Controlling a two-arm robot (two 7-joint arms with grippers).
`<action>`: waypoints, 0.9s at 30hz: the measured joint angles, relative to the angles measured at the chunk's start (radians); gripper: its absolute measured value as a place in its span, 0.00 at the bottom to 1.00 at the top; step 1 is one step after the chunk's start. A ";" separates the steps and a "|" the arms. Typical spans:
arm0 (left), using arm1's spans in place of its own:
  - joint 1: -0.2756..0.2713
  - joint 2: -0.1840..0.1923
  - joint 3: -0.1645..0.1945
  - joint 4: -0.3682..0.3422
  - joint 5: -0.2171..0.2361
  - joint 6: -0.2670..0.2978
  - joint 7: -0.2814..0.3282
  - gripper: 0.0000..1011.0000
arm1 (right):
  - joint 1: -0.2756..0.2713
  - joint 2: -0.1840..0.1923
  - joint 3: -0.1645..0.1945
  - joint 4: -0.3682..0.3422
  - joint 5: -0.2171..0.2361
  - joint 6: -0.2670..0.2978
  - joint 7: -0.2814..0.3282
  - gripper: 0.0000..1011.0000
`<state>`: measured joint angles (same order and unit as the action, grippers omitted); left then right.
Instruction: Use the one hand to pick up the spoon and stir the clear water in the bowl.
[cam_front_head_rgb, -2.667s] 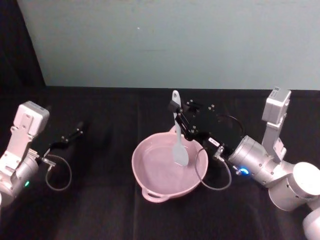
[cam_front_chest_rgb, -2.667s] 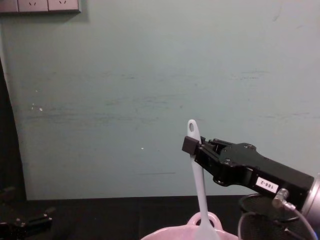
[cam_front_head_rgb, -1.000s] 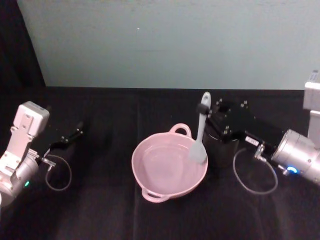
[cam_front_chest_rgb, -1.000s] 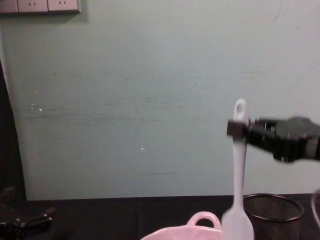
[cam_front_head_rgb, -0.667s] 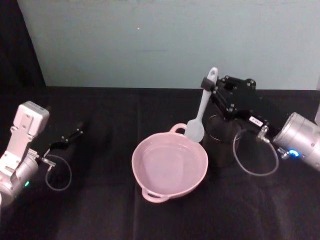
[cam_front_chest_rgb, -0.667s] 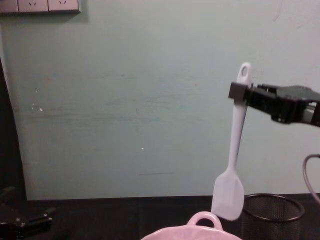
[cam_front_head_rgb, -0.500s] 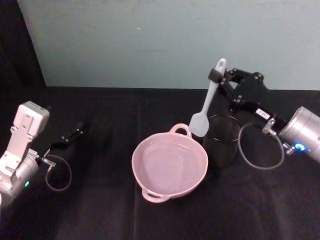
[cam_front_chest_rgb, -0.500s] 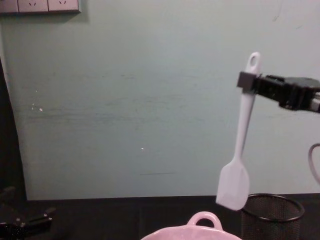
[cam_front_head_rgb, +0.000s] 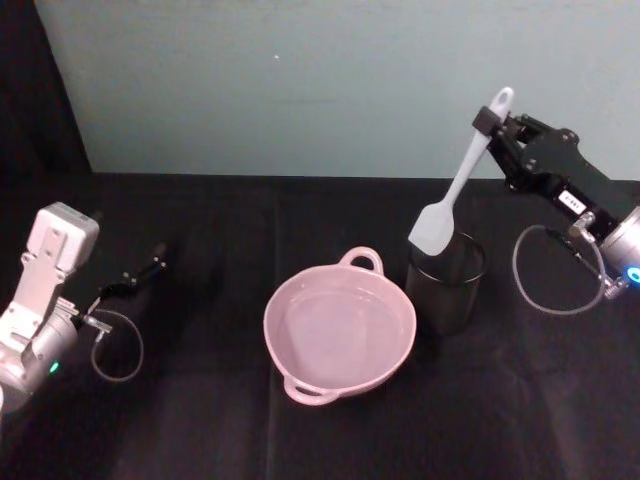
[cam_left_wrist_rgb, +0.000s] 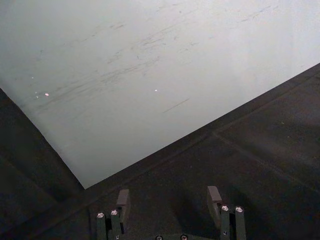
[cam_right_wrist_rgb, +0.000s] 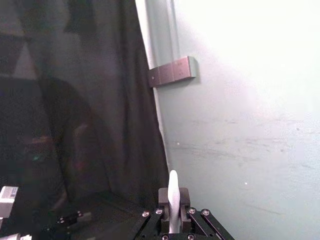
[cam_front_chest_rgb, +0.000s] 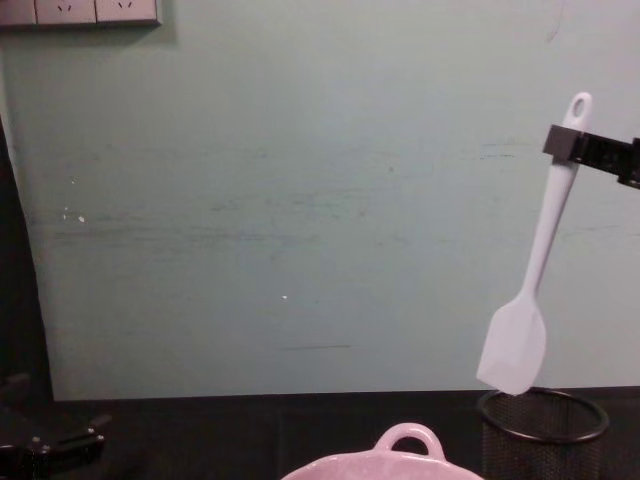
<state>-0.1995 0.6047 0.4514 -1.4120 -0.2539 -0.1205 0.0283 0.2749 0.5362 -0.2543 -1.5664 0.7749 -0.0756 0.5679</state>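
My right pincer grips the spoon near its holed end, paddle hanging over the mesh cup, at three o'clock from the bowl. It looks light, stiff and slick, so I judge a high grip lets it swing. My left pincer sits spread apart, parked.

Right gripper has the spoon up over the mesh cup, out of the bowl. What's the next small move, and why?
Probably lower the spoon straight down into the black mesh cup. The right gripper is shut on the handle near its holed end, and the paddle head hangs just above the cup's rim, clear of the pink bowl. The left gripper sits open and parked.
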 joint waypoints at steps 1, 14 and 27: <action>0.000 0.000 0.000 0.000 0.000 0.000 0.000 0.99 | 0.000 0.000 0.001 0.003 0.005 0.001 0.000 0.12; 0.000 0.000 0.000 0.000 0.000 0.000 0.000 0.99 | 0.006 0.001 0.008 0.068 0.056 0.026 -0.006 0.12; 0.000 0.000 0.000 0.000 0.000 0.000 0.000 0.99 | 0.030 -0.007 -0.012 0.156 0.083 0.044 0.009 0.12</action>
<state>-0.1995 0.6047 0.4514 -1.4120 -0.2539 -0.1206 0.0283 0.3052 0.5292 -0.2666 -1.4105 0.8578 -0.0312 0.5765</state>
